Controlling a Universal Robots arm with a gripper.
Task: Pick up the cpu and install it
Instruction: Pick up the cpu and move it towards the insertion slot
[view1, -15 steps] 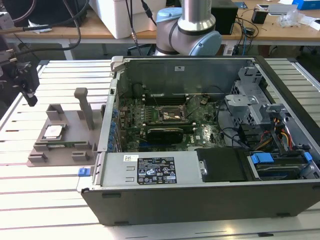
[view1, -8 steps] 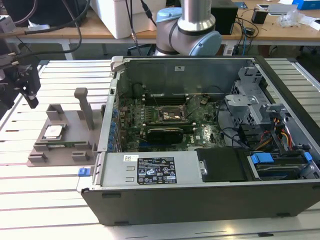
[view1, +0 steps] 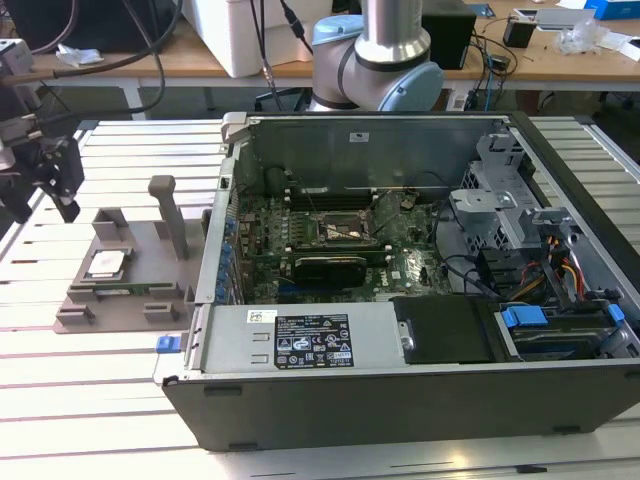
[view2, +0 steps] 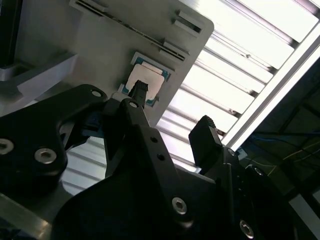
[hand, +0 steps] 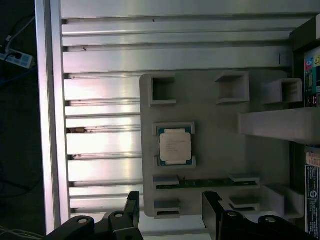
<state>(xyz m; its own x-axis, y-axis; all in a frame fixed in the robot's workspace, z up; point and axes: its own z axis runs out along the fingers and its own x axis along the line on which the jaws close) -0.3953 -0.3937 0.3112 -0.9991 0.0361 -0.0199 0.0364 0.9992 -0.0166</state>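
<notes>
cpu: one corner hidden behind a fingertip, second wrist view. case, beside cpu: far end cut off by frame edge.

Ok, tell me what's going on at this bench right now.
A robot arm's gripper hangs open and empty near the edge of the grey holder block on the slatted table. The cpu lies flat in its recess on that block, not yet picked up, and the gripper is not touching it. Beside the block stands the open computer case, its motherboard in plain sight.
</notes>
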